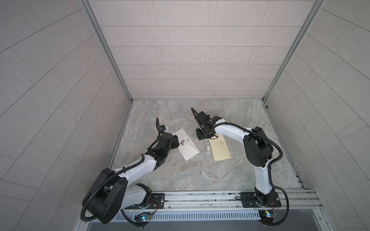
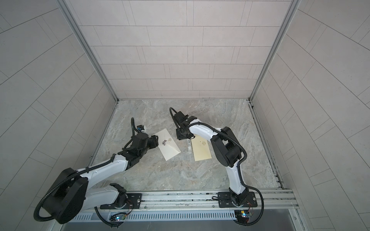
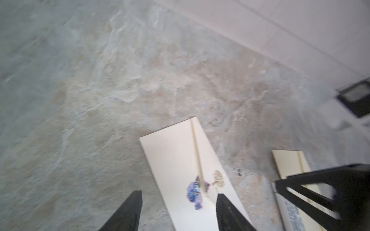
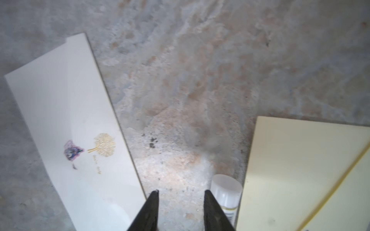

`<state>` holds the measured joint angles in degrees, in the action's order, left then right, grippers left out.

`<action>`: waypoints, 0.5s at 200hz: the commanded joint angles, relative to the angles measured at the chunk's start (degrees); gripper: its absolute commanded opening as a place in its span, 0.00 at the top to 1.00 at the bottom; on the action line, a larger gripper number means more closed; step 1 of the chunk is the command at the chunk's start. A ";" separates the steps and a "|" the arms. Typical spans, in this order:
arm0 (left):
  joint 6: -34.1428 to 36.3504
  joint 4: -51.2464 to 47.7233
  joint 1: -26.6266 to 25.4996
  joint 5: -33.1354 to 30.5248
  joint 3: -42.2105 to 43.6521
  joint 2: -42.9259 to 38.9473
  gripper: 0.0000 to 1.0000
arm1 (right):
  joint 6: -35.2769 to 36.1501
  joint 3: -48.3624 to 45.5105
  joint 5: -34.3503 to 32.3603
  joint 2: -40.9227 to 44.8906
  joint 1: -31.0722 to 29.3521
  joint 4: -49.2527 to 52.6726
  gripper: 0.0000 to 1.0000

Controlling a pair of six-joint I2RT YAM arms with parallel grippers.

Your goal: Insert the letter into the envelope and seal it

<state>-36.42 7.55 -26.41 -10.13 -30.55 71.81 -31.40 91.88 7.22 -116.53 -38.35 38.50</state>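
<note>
A white envelope [image 1: 186, 147] [image 2: 167, 147] lies flat on the stone table, its flap folded down. A purple seal [image 3: 193, 192] [image 4: 72, 152] sits at the flap's tip beside a gold tree print. The letter does not show on its own. My left gripper [image 1: 175, 141] [image 3: 179, 193] is open above the envelope's left side, one finger over the paper and the other over bare table. My right gripper [image 1: 202, 137] [image 4: 181, 192] points down, open and empty, over bare table between the envelope and a glue stick [image 4: 226, 192].
A cream envelope-like sheet [image 1: 221, 149] [image 4: 300, 170] with a gold emblem lies right of the glue stick [image 1: 207, 147], partly under the right arm. Tiled walls close in the back and both sides. A metal rail [image 1: 200, 197] runs along the front.
</note>
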 commanded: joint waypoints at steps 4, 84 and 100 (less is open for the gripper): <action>-2.45 -17.82 0.93 -0.58 -6.45 2.79 0.33 | -0.66 4.92 1.92 -3.40 -2.04 1.07 0.78; -2.55 -19.42 1.01 -1.77 -6.76 0.91 0.33 | -5.28 19.83 4.82 -19.29 -5.50 9.42 0.91; -2.54 -18.50 1.10 -2.62 -5.90 -0.17 0.33 | -6.34 20.79 3.54 -21.94 -6.45 12.46 0.92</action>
<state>-37.76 -10.44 -25.63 -10.22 -37.30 74.11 -34.81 111.90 12.47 -134.39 -43.72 43.35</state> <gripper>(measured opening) 0.671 0.085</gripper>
